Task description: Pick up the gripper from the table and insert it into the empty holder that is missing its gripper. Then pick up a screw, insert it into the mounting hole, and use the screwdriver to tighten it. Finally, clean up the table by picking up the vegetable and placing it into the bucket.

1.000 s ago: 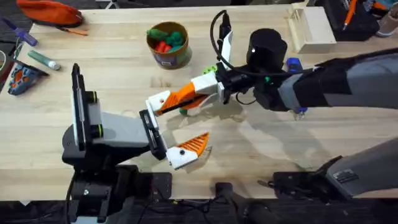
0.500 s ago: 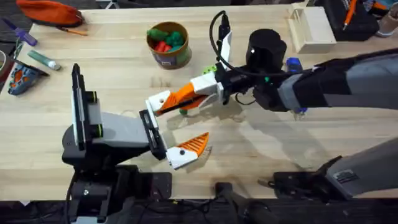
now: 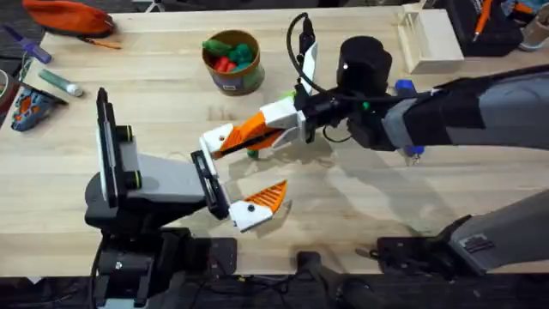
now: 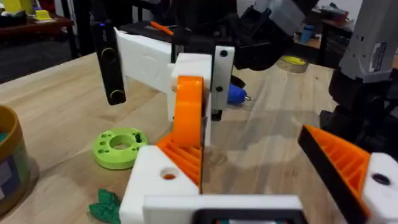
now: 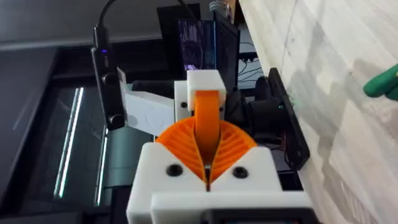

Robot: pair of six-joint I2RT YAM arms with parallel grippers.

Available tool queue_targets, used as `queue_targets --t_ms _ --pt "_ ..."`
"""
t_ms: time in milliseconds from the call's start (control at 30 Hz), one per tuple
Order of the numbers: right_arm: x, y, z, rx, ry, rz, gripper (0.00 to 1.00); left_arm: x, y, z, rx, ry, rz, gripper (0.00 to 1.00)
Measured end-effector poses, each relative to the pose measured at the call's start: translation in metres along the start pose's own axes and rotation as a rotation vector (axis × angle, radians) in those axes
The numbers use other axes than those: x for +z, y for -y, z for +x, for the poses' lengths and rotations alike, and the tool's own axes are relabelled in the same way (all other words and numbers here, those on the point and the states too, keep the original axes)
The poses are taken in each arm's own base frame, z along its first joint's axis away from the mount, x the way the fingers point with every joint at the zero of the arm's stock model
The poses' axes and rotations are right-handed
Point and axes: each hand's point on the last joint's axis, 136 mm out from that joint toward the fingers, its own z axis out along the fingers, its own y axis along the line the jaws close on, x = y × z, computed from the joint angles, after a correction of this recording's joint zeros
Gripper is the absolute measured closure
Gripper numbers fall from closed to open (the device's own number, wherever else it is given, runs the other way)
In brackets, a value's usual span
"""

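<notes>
The small orange gripper [image 3: 250, 130] [image 4: 189, 115] [image 5: 207, 115] is pinched in my right gripper [image 3: 268, 125] [image 5: 207, 165], which is shut on it and presses it against the white holder [image 3: 219, 140] [image 4: 154, 183] on my left arm. My left gripper [image 3: 256, 168] [image 4: 267, 180] stands open; its other finger [image 3: 262, 204] carries an orange pad. The green vegetable [image 3: 253, 154] [image 4: 104, 206] lies on the table just under the joined fingers. The tan bucket [image 3: 232, 62] stands at the back, with toy food inside. The blue screwdriver [image 3: 405, 87] [image 4: 236, 94] is partly hidden behind the right arm.
A lime-green disc [image 4: 121, 147] lies beside the right gripper. A pale wooden box [image 3: 429, 39] sits at the back right. A grey-green marker [image 3: 60, 81] and an orange pouch [image 3: 69, 15] lie at the far left.
The right arm has shifted slightly to the left and away, keeping the orange piece at the holder. The left arm has barely moved.
</notes>
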Motion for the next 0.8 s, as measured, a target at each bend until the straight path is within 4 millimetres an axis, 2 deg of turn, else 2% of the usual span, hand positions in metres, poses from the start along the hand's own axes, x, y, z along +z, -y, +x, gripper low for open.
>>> queue_targets --t_ms 800 --pt "-0.0007 -0.003 -0.0024 -0.05 -0.021 -0.007 0.993 0.0 -0.0002 0.0 0.003 0.0 -0.001 0.015"
